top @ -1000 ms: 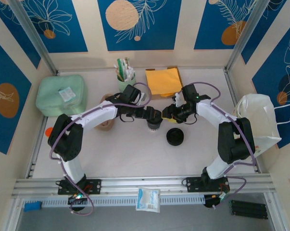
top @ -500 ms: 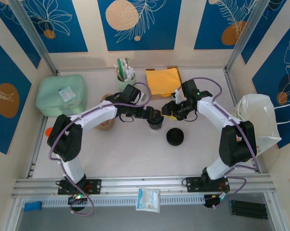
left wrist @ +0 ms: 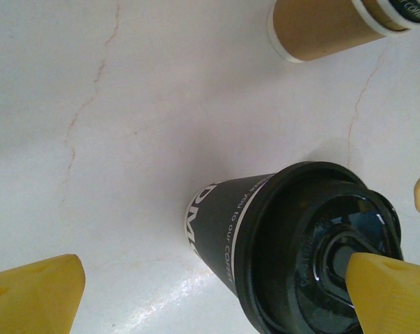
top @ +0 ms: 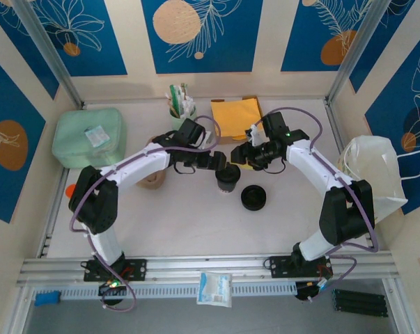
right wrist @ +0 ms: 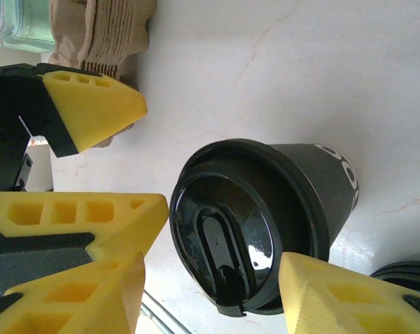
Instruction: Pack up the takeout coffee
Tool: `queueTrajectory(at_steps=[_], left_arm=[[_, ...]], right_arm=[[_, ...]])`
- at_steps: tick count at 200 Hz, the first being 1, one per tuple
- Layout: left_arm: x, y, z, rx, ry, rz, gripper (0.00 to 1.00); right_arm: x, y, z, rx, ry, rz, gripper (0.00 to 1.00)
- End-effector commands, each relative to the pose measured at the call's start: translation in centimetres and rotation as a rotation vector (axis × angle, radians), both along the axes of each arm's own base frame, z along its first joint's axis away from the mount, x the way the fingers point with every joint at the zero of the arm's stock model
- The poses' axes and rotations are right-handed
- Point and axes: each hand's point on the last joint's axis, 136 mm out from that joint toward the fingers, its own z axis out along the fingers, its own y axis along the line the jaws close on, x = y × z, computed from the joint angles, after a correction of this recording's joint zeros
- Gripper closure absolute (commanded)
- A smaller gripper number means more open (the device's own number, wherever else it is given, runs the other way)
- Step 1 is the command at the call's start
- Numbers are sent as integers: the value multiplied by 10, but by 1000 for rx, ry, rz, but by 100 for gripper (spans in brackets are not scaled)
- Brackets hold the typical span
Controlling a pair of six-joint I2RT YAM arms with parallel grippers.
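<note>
Top external view: one takeout coffee cup (top: 228,179), dark with a black lid on, stands upright near the table's middle, between the two grippers. One stack of black lids (top: 253,197) sits just near and right of it. The left gripper (top: 222,164) has its fingers spread wide and grips nothing; in the left wrist view one yellow fingertip (left wrist: 391,296) overlaps the lid, and I cannot tell whether it touches. The right gripper (right wrist: 213,257) hangs over the lid with its fingers about half apart, one to each side, holding nothing. One green container (top: 88,136) lies far left, one white bag (top: 377,174) at the right edge, one yellow napkin pile (top: 236,117) at the far side. One stack of brown paper cups stands upright beyond the coffee.
</note>
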Motion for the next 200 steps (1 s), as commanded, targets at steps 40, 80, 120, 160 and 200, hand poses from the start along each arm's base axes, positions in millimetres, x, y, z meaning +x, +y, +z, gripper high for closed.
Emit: queueTrajectory(at_steps=[40,80,120,160,200], left_arm=[[-10,3,11,-10,-1,-19,4],[-17,7,-8,11,30,-22,4],[-19,12,-27,42,49,-20,4],[-22,12,-28,39,49,-21,4],[-17,6,-15,9,35,-25,4]], right_arm=[[-8,-8,-9,-73,17,-4,47],[-9,-7,-28,-85,49,0,47],[-11,-12,-51,-121,86,-8,48],[-13,-12,-48,-113,85,-11,48],[-10,-7,-25,-77,46,-3,47]])
